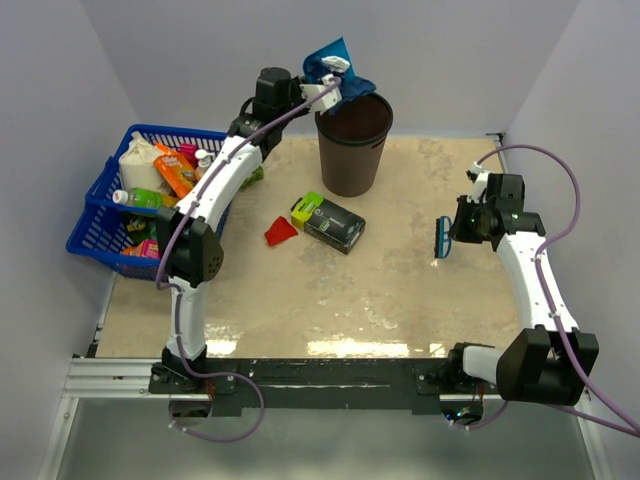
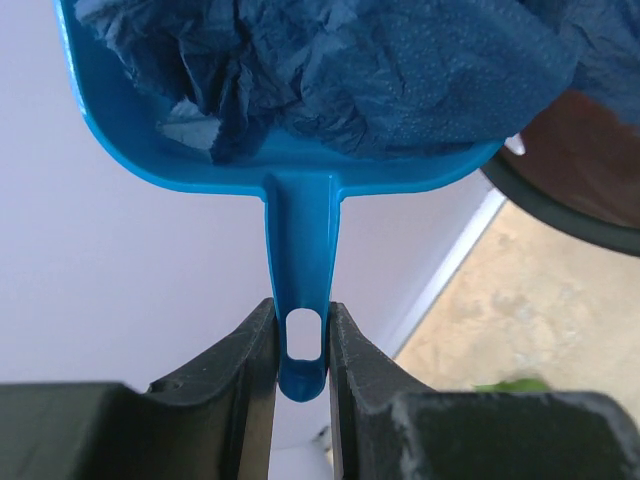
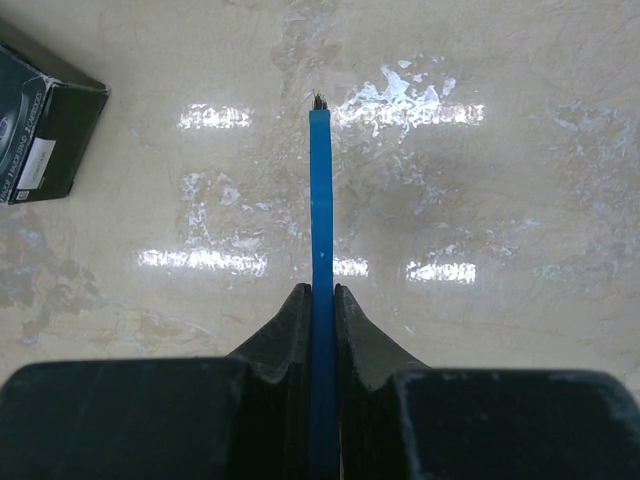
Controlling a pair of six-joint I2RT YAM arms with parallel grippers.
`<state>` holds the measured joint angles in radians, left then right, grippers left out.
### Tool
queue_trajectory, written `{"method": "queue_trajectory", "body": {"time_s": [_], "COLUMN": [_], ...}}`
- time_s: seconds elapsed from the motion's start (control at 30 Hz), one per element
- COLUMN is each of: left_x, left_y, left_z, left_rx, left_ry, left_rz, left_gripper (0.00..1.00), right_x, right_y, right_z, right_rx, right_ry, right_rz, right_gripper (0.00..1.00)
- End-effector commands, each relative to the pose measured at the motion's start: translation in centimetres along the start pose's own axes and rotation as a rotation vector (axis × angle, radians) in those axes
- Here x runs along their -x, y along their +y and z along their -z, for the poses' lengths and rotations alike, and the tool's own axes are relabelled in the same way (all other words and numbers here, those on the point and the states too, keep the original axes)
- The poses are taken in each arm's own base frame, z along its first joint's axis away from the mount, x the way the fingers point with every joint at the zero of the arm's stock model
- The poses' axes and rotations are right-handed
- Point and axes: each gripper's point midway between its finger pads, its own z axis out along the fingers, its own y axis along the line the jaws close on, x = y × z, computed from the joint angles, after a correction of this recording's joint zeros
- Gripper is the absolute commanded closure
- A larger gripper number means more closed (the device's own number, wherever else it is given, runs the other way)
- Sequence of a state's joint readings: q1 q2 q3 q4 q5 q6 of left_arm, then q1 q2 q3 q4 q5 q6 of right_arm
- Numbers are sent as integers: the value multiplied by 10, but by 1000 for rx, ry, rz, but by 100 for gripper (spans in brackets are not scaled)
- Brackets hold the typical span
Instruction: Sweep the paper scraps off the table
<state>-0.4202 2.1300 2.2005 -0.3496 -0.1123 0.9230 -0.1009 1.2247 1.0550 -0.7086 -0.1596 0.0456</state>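
Observation:
My left gripper [image 1: 318, 95] [image 2: 300, 315] is shut on the handle of a blue plastic dustpan [image 1: 335, 65] [image 2: 300, 170], held high beside the brown bin [image 1: 352, 145] [image 2: 580, 170]. Crumpled dark blue paper [image 2: 400, 70] fills the pan. My right gripper [image 1: 455, 228] [image 3: 320, 295] is shut on a thin blue brush [image 1: 442, 238] [image 3: 319, 200], just above the right side of the sandy table [image 1: 420, 290] [image 3: 500, 200]. A red paper scrap [image 1: 282, 231] lies mid-table, left of the black-and-lime box [image 1: 330, 220]. A green scrap [image 1: 256, 175] shows by the left arm.
A blue basket [image 1: 100, 215] full of bottles and packets stands at the table's left edge. The box's corner also shows at the upper left of the right wrist view [image 3: 40, 130]. White walls close in the back and sides.

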Motion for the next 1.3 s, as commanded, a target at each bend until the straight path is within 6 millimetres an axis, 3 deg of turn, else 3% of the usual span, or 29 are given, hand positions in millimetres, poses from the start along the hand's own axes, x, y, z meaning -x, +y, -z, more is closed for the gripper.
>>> {"method": "queue_trajectory", "body": {"time_s": [0.0,0.03,0.3,0.47,0.7,0.83,0.9,1.03,1.13,1.23,1.27], "left_x": [16,22,38,43,43,53,58,49,40,26,12], "left_y": [26,35,40,50,59,74,86,80,58,13,-13], "left_z": [12,18,26,31,37,50,67,93,118,152,171], "left_rx": [123,156,279,332,375,373,381,289,136,-59,-130], "left_ry": [-21,-31,-3,-7,-8,-45,-64,-49,-54,-30,7], "left_rz": [-174,-222,-442,-462,-365,-197,-85,90,289,409,414], "left_gripper": [100,100,100,100,100,100,100,100,100,100,100], "right_x": [10,10,9,9,8,8,9,11,14,29,34], "right_y": [4,4,3,4,6,5,5,7,13,23,25], "right_z": [2,1,1,0,-1,-1,0,3,7,15,17], "right_rx": [26,25,27,29,38,37,36,50,85,133,139], "right_ry": [-46,-45,-42,-40,-35,-33,-41,-51,-64,-103,-115], "right_rz": [-13,-11,-13,-12,-17,-17,-15,5,26,59,64], "right_gripper": [100,100,100,100,100,100,100,100,100,100,100]}}
